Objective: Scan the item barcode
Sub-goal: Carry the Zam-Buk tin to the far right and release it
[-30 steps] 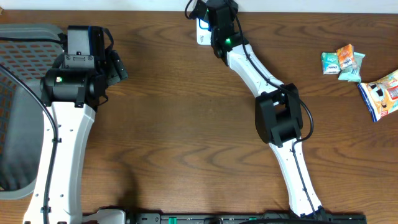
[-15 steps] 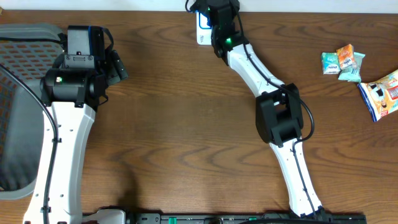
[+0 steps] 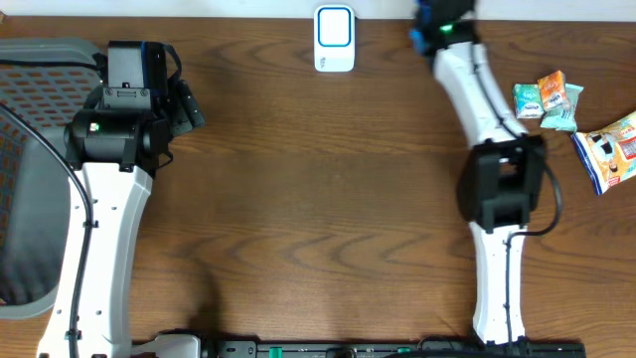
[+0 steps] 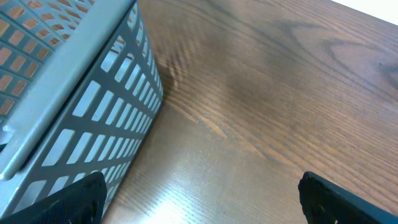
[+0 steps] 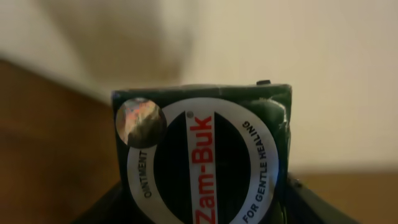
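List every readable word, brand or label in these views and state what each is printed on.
"Zam-Buk": down the middle of the green ointment box, right wrist view.
"OINTMENT": same box, left side of the white ring.
"FOR GENTLE HEALING": same box, right side of the ring.
Holographic sticker on the box: blurred, unreadable.
Snack packets and the white scanner, overhead view: print too small to read.

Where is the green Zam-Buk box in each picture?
Right wrist: the Zam-Buk box fills the lower middle, held between the dark fingers.
Overhead: too hidden to make out; it is at the right gripper on the top edge, right of the white scanner.
Left wrist: not in it.
Shared landmark: the brown wooden table.
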`<state>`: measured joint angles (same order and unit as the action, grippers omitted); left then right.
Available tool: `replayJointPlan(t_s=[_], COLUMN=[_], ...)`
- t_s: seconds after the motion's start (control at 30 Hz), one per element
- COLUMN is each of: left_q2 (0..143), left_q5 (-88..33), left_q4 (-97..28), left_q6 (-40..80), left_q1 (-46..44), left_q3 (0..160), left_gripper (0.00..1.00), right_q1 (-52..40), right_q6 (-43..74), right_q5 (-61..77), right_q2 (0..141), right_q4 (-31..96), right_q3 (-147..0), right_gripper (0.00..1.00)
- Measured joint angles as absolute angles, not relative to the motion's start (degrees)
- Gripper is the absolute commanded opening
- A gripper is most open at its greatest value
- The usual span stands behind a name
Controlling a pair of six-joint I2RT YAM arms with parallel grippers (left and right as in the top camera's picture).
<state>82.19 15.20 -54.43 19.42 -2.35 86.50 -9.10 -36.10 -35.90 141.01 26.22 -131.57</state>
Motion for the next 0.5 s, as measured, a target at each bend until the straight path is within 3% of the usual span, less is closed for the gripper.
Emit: replayJointPlan(t_s=[0.13, 0.23, 0.33, 0.43, 0.5], left_q2=[82.2, 82.2, 82.2, 82.2, 82.2], left_q5=[15.2, 15.2, 15.2, 15.2, 15.2], left_q4=[-54.5, -54.5, -54.4, -54.5, -54.5], left_q6=[19.4, 19.4, 19.4, 19.4, 19.4], left_q1=[-2.3, -2.3, -2.3, -2.3, -2.3], left_q3=[86.5, 86.5, 86.5, 86.5, 86.5], left_gripper=[0.98, 0.98, 0.98, 0.98, 0.98], right_q1=[-3.6, 0.1, 2.9, 5.3, 6.3], right_q6=[-26.5, -18.5, -11.5, -4.9, -1.5], right_q5=[-36.5, -37.1, -37.2, -37.4, -37.3], right_q2=[141.1, 141.1, 141.1, 141.1, 141.1], right_q4=[36.6, 41.4, 44.8, 46.1, 46.9], right_q3=[-131.5, -131.5, -131.5, -131.5, -131.5], right_gripper=[0.49, 0.67, 0.69, 0.89, 0.96])
